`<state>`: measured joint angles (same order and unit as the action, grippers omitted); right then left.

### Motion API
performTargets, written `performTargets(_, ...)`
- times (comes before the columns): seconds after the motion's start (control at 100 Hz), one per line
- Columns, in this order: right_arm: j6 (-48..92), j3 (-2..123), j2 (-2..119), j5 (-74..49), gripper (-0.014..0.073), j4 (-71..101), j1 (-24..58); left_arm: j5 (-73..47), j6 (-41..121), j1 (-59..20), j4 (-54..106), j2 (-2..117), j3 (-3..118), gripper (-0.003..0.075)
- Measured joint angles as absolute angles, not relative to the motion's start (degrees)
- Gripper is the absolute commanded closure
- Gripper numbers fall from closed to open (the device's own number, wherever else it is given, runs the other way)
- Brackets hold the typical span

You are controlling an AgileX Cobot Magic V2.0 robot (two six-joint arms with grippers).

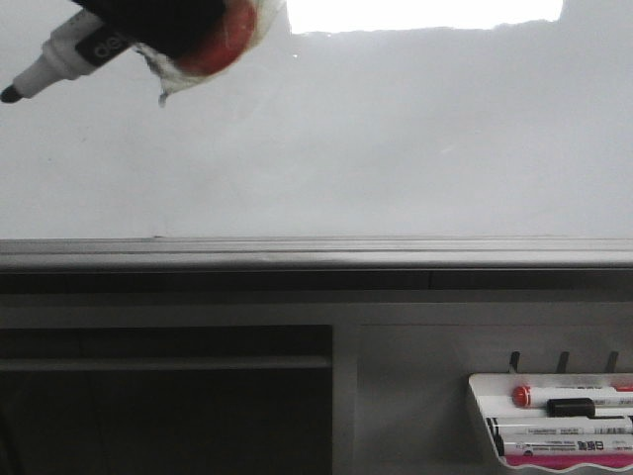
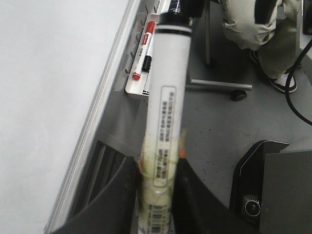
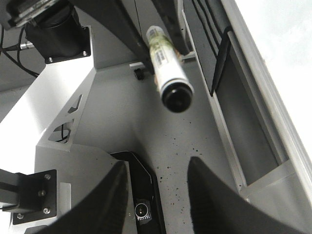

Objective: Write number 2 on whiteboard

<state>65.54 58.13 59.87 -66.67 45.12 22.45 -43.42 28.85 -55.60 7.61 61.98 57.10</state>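
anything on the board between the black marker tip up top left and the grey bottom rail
Nothing. In the front view the whiteboard is bare from the black marker tip down to the grey metal rail; no number 2 drawn.

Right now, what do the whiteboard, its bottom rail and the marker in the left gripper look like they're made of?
The whiteboard: a glossy coated panel, judging by the bright glare at its top; the core material can't be told. The bottom rail: probably metal, matte grey with straight extruded-looking ridges. The marker in the left gripper: likely smooth white plastic, with a printed label and a black collar.
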Motion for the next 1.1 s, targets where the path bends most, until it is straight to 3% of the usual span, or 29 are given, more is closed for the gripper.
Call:
performTargets(0.57,65.13,64.93,67.05,-68.31,0.0337,43.86,23.32,-43.42,28.85,-55.60,7.61,61.98,57.10,0.0680)
performTargets(1.1,62.36,75.03,77.10,-67.75,0.0337,36.14,34.88,-43.29,28.85,-55.60,7.13,61.98,57.10,0.0680)
